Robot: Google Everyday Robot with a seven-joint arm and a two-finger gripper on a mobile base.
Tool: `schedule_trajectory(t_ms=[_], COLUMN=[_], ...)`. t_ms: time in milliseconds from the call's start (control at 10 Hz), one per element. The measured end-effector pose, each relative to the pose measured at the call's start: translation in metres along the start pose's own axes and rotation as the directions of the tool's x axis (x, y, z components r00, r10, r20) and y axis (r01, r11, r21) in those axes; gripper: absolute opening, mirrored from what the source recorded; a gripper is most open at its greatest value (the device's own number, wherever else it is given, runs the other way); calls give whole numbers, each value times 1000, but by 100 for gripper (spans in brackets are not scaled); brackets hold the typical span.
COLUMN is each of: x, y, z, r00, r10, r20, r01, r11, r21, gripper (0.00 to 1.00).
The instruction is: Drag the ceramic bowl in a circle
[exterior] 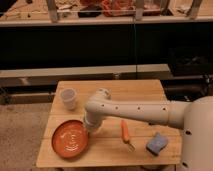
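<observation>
The ceramic bowl (71,139) is wide, shallow and orange-red, with pale ring marks inside. It lies at the front left of the wooden table (140,90). My gripper (91,126) reaches down from the white arm to the bowl's right rim. The arm's wrist covers the contact point.
A small translucent plastic cup (68,98) stands at the table's back left. An orange carrot-like object (125,132) and a blue sponge (157,144) lie at the front right. The bowl is near the table's front left edge. Dark shelving stands behind the table.
</observation>
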Motion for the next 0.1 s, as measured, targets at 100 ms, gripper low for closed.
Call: schedule_trajectory(t_ms=[100], x=[2], y=[1], z=[1], r00=[1000], r10=[-3], r20=[3], r01=[3], r11=[1000], r21=[-3], gripper=[1])
